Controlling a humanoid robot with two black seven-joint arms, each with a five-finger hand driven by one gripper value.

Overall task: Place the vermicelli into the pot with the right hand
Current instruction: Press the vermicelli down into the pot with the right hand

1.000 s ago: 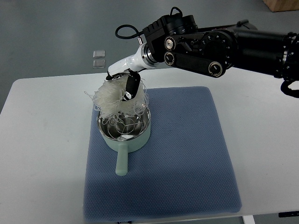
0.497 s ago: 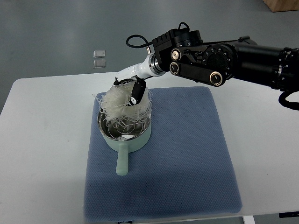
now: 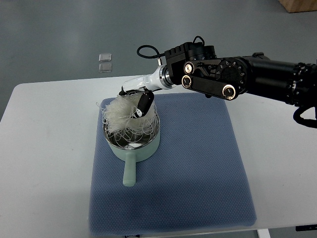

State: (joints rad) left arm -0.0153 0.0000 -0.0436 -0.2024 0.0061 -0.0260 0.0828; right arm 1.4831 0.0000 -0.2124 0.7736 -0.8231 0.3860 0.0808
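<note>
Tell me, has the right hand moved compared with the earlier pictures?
Yes. The right hand, shut on the vermicelli, has come lower over the pot, which has stayed put on the blue mat.

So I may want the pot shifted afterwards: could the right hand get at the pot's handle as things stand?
Probably not yet. The right hand is shut on the vermicelli over the pot. The handle itself lies bare on the blue mat, pointing toward the mat's near edge, nothing blocking it.

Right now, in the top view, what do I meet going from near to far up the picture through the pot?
Mat edge → pot handle → pot → vermicelli held by right hand → table → floor.
</note>
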